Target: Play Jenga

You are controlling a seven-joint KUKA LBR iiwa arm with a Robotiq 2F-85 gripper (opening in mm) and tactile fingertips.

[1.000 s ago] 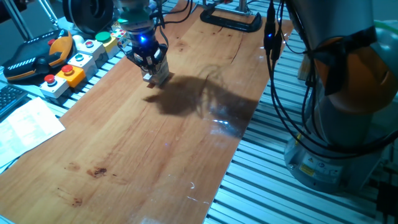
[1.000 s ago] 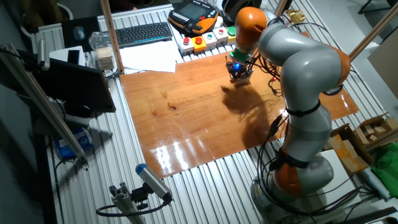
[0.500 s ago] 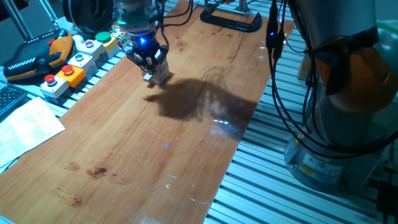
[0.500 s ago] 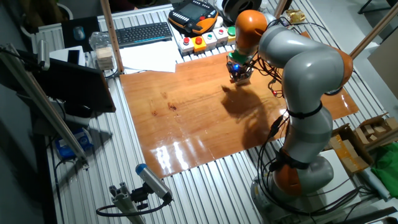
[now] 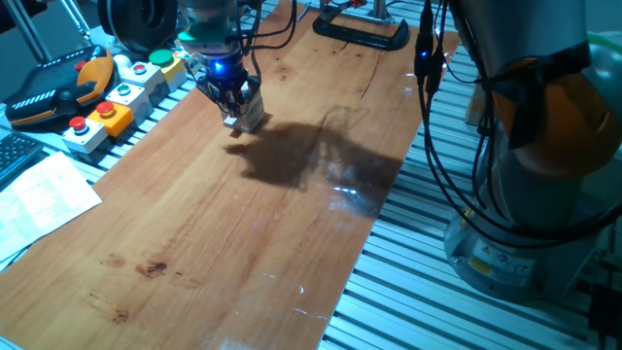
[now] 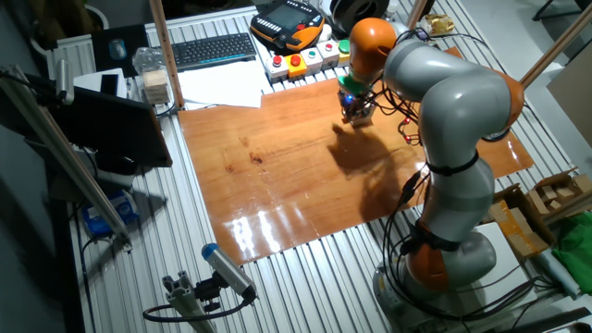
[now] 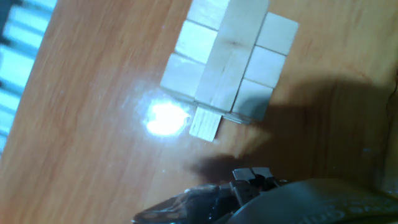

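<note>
The Jenga tower [image 5: 248,119] is a small stack of pale wooden blocks on the wooden board [image 5: 224,233], near its far left edge. From the other side the tower [image 6: 362,117] peeks out under the hand. My gripper [image 5: 232,101] hangs just above and beside it, a blue light glowing on the wrist. In the hand view the tower [image 7: 227,62] lies at the top, with one long block across a layer of three. It is not between my fingers, and only dark gripper parts [image 7: 249,180] show at the bottom edge. The jaws are shut.
Grey button boxes [image 5: 109,105] and an orange teach pendant [image 5: 53,87] line the board's left side. A black clamp [image 5: 360,31] holds the far end. Paper [image 5: 39,194] and a keyboard [image 6: 213,48] lie beyond. The arm's base [image 5: 525,204] and cables stand at the right.
The gripper has barely moved, staying over the tower. The tower has not moved.
</note>
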